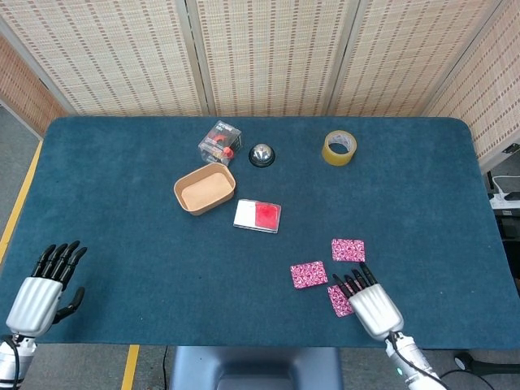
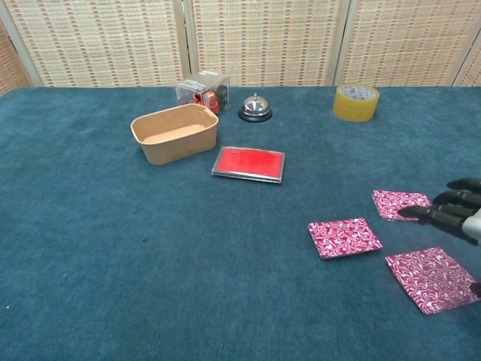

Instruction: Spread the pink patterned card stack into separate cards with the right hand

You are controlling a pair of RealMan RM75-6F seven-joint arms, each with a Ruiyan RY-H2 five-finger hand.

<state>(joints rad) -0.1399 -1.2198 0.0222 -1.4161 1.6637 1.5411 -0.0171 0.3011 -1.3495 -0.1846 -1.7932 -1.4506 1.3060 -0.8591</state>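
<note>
Chest view shows three pink cards (image 2: 344, 237) apart at lower right; right hand (image 2: 457, 215) above them, fingers spread, holding nothing.

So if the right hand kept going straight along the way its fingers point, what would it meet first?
Probably the far pink card: the right hand points up the table toward it, and its fingers already reach that card's edge in the chest view. Height above the card is unclear.

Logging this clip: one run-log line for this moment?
right hand: open, over cards | pink cards: three apart | left hand: open, idle
</note>
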